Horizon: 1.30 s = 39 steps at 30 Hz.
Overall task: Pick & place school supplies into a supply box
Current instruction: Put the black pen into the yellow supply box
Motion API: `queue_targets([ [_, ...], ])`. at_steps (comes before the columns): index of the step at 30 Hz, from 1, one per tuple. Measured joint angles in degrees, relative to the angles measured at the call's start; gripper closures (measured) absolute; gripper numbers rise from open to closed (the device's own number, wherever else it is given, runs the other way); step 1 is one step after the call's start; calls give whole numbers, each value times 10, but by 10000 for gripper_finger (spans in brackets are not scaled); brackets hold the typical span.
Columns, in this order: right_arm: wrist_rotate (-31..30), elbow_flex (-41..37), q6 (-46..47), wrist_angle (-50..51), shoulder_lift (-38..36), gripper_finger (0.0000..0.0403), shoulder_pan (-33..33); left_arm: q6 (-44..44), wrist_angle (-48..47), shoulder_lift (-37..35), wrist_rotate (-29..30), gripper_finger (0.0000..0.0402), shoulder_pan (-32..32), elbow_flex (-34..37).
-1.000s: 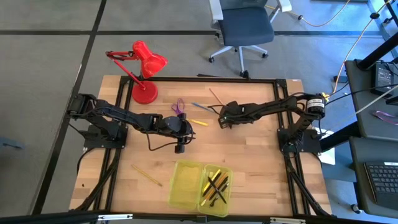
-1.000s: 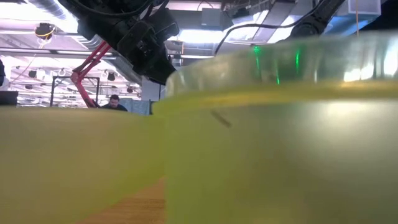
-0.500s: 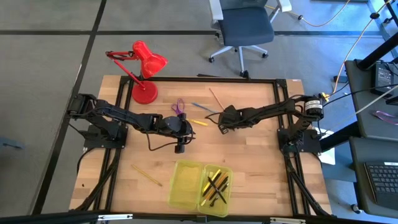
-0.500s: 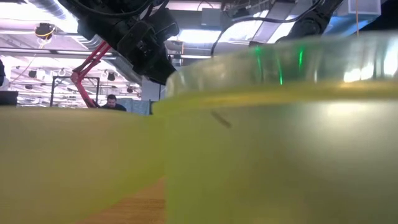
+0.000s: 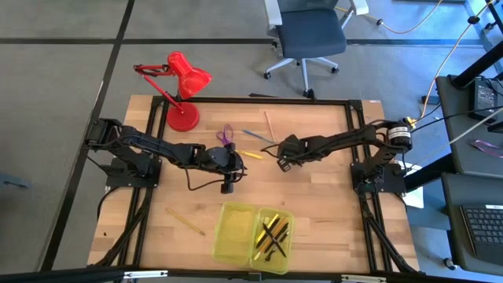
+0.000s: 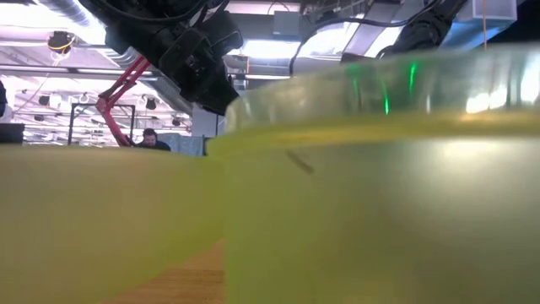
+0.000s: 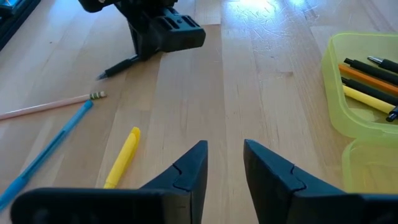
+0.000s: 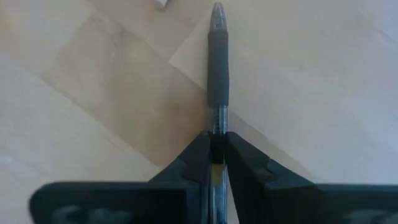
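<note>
Since the frame a second back, my right gripper (image 5: 280,164) has slid a little toward the near edge and its jaws have closed in on a dark-gripped pen (image 8: 217,68); from the right wrist camera I see both fingers (image 8: 198,160) pressed against the barrel, the grip section and tip sticking out ahead over the wooden table (image 5: 330,196).

My left gripper (image 7: 222,163) hasn't budged. It hangs over mid-table with its fingers a narrow gap apart and nothing between them. Past it, from the left wrist camera, I see a yellow marker (image 7: 123,157), a blue pen (image 7: 46,151) and a tan pencil (image 7: 50,105) with its eraser end near the blue pen's end, all lying loose on the wood. The right gripper shows beyond them, the pen's tip poking out of it.

From overhead, the purple-handled scissors (image 5: 227,134) lie near the far edge, between the red desk lamp (image 5: 182,86) and the right gripper. A lone yellow pencil (image 5: 185,221) rests left of the yellow-green pencil case (image 5: 233,229), which lies open at the near edge. Its right half holds several black, yellow and orange pens (image 5: 272,233); the left half I can't read.
</note>
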<state>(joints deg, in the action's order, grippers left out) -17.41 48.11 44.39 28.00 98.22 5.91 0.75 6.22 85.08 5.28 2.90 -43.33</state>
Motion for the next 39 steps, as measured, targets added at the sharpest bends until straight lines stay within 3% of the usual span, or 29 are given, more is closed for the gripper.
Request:
queue_targets([
  [15, 80, -1, -44, 4, -88, 356, -11, 0, 0, 0, 0, 305, 0, 0],
  [21, 192, 0, -113, -45, -110, 356, -41, 0, 0, 0, 0, 303, 0, 0],
  [24, 283, 0, -185, -102, -110, 356, -76, 0, 0, 0, 0, 305, 0, 0],
  [27, 324, 1, -246, -151, -107, 355, -123, 0, -5, 0, 0, 308, 0, 0],
  [32, 325, 1, -316, -179, -107, 355, -201, 9, -27, 0, -3, 307, 0, 0],
  [39, 285, 1, -444, -227, -107, 355, -282, 108, -29, 0, -4, 302, 0, 0],
])
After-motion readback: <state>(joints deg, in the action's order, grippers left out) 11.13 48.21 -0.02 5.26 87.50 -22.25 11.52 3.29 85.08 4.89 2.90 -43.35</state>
